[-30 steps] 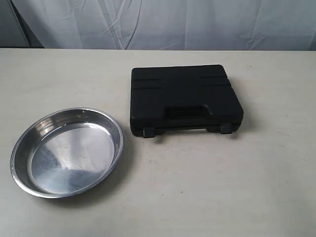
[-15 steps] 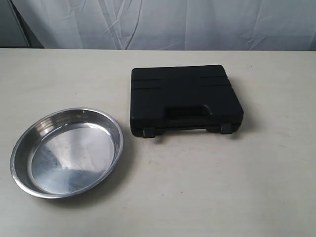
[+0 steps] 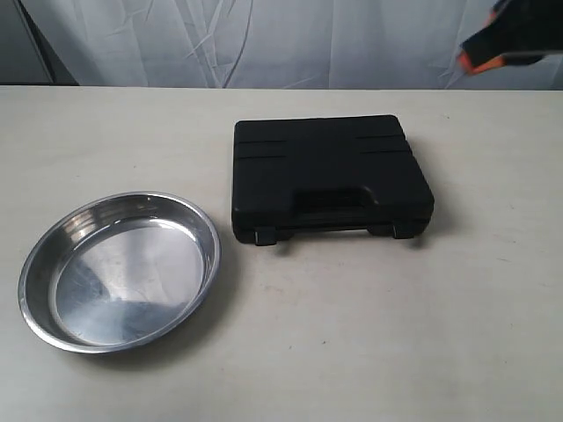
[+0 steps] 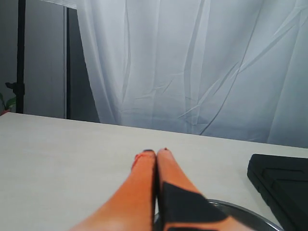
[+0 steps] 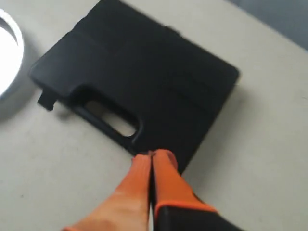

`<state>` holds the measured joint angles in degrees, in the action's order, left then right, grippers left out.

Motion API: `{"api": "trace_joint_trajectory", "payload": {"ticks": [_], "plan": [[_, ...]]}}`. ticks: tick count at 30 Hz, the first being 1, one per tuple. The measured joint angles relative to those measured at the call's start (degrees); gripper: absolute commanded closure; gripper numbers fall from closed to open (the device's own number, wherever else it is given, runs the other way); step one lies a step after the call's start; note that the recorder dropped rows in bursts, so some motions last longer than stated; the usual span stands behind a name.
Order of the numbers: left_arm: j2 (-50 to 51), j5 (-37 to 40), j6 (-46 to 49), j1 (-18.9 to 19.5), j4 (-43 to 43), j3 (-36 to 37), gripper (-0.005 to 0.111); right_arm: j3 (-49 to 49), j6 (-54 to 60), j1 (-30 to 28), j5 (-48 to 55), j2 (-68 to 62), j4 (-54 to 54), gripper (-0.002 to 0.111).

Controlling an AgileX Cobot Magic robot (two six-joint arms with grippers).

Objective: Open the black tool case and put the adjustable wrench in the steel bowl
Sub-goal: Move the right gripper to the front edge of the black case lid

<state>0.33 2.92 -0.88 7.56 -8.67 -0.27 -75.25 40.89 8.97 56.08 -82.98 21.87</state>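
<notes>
The pale counter [image 3: 352, 334] took up nearly everything I could see, with a creased white curtain [image 3: 264, 44] hanging behind its far edge. The steel bowl [image 3: 119, 272] sat on the left side, wide, shallow and empty, its rolled rim catching the light. To its right and a little farther back, apart from the bowl, the black tool case [image 3: 325, 167] lay flat with its ribbed lid down, so nothing inside showed, the adjustable wrench included. The right gripper [image 5: 151, 156] hung in the air up by the curtain, clear of the case, its orange fingers pressed together on nothing. The left gripper [image 4: 156, 153] was likewise clenched and empty, high over the counter on the bowl's side. Two small grey latches [image 3: 263, 236] sat on the case's front edge, either side of the handle.
</notes>
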Motion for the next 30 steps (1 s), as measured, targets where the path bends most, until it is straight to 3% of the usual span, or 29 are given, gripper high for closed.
{"api": "trace_joint_trajectory", "payload": {"ticks": [7, 11, 19, 30], "plan": [[0.0, 0.0, 0.0, -1.6, 0.0, 0.0, 0.107, -1.3, 4.1, 13.7, 1.7, -15.3, -11.5, 0.109], [0.0, 0.0, 0.0, -1.8, 0.0, 0.0, 0.107, -1.3, 4.1, 17.4, 0.5, -19.3, -13.0, 0.106], [0.0, 0.0, 0.0, -1.8, 0.0, 0.0, 0.107, -1.4, 4.5, 20.2, -5.6, -23.8, -15.3, 0.055], [0.0, 0.0, 0.0, -1.8, 0.0, 0.0, 0.107, -1.4, 5.0, 20.2, -5.8, -27.1, -16.4, 0.059]]}}
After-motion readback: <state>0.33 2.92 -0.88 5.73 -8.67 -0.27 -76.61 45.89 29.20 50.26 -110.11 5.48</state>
